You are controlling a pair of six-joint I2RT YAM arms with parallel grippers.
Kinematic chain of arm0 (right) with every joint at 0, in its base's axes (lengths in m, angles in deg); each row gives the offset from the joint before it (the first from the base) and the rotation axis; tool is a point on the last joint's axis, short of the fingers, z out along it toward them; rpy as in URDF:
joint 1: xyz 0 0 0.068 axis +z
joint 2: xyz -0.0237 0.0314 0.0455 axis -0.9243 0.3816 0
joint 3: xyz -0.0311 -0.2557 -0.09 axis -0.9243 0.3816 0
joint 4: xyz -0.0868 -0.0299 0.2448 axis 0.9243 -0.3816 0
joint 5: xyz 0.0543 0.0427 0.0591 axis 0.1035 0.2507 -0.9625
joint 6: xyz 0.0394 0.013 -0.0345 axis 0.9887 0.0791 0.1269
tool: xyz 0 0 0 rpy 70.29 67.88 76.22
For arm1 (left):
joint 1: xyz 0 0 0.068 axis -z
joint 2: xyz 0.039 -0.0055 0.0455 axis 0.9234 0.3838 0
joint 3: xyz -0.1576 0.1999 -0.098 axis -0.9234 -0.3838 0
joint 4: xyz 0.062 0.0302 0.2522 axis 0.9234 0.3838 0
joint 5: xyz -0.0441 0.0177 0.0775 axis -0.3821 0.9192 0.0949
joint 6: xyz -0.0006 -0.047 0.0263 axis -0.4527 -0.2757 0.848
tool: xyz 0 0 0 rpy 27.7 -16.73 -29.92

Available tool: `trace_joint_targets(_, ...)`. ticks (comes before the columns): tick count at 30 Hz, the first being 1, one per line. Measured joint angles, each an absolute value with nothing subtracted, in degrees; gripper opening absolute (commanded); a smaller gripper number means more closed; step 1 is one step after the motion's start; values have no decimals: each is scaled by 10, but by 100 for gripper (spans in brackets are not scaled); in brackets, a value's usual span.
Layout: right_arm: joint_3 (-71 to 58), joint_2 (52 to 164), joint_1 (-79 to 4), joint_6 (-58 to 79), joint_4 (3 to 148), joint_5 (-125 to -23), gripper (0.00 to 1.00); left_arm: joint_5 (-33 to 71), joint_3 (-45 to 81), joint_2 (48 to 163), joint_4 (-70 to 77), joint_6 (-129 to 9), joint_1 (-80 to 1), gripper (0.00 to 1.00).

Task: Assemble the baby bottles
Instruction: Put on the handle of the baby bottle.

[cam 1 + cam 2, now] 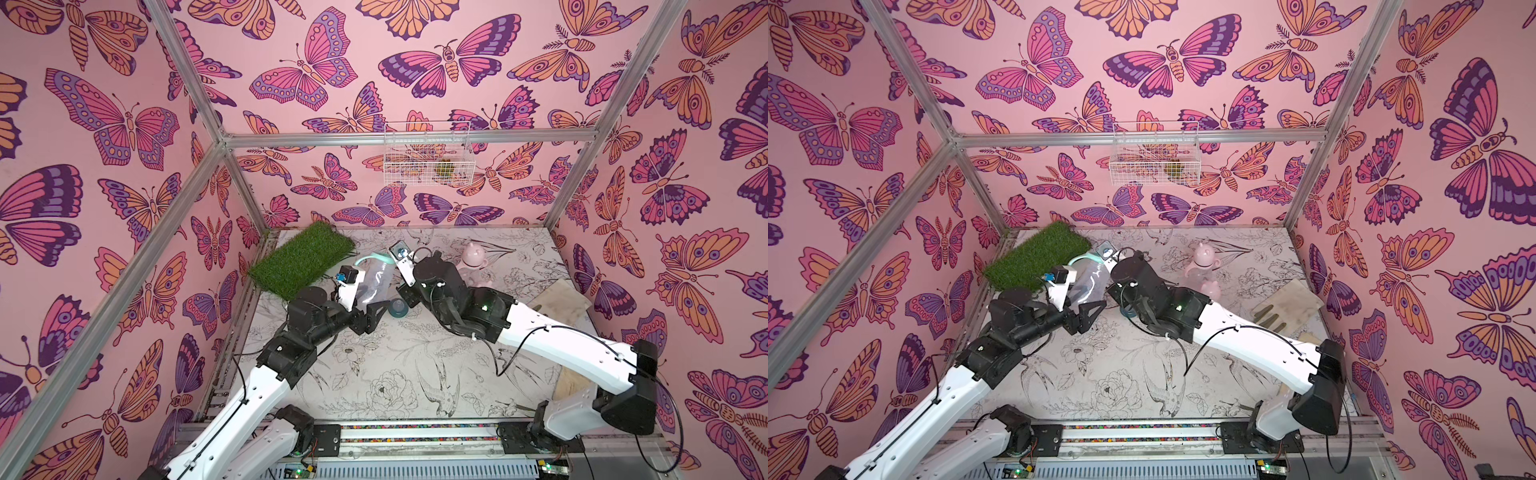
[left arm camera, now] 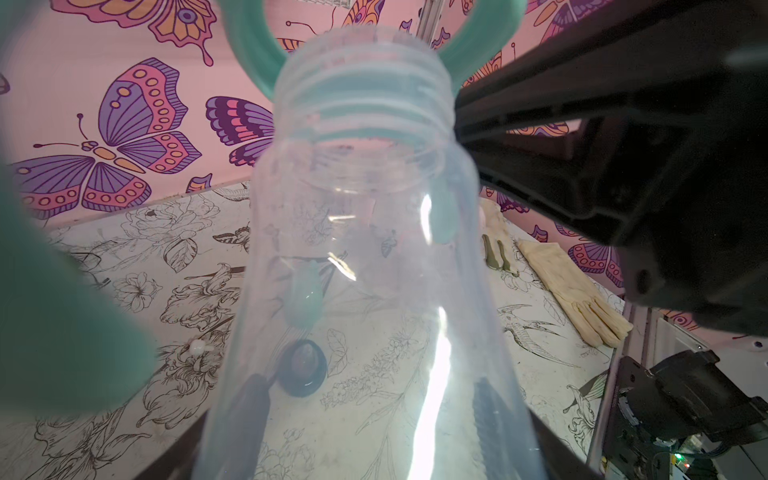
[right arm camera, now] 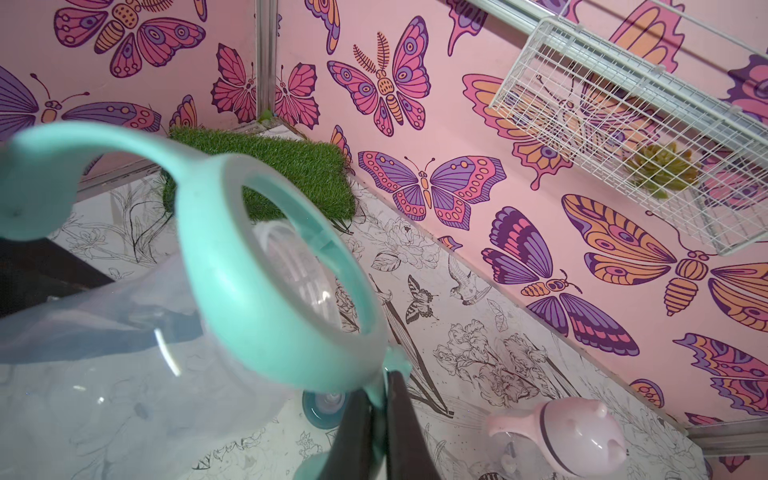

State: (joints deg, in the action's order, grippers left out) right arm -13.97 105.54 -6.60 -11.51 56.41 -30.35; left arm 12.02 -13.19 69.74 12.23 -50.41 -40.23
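We record: left end effector (image 2: pixel 370 411) clamped on the clear bottle (image 2: pixel 365 232), held above the tabletop (image 1: pixel 374 374). Right end effector (image 3: pixel 380 399) pinched together on a handle of the teal ring (image 3: pixel 249 324), which is held beside the bottle's neck.

My left claw (image 2: pixel 370 415) holds the clear bottle (image 1: pixel 376 280) by its body, tilted, with its mouth uncapped. The teal two-handled ring (image 3: pixel 266 291) is held askew beside its threaded neck, and my right claw (image 3: pixel 380 432) pinches one handle. A teal nipple collar (image 1: pixel 400 309) lies on the surface (image 1: pixel 395 374) just beside it. A pink bottle (image 1: pixel 473 257) with an eared cap stands upright near the back.
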Motion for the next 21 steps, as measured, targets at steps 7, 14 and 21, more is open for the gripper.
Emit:
trace_joint_targets(7,-125,1055,-58,-119,574,-279,0,126,-132,690,124,-512,-400,0)
trace_joint_targets(14,-115,1055,-54,-131,583,-268,0,124,-132,686,126,-512,-400,0)
trace_joint_targets(21,-109,1055,-48,-132,584,-281,0,131,-132,686,126,-512,-400,0)
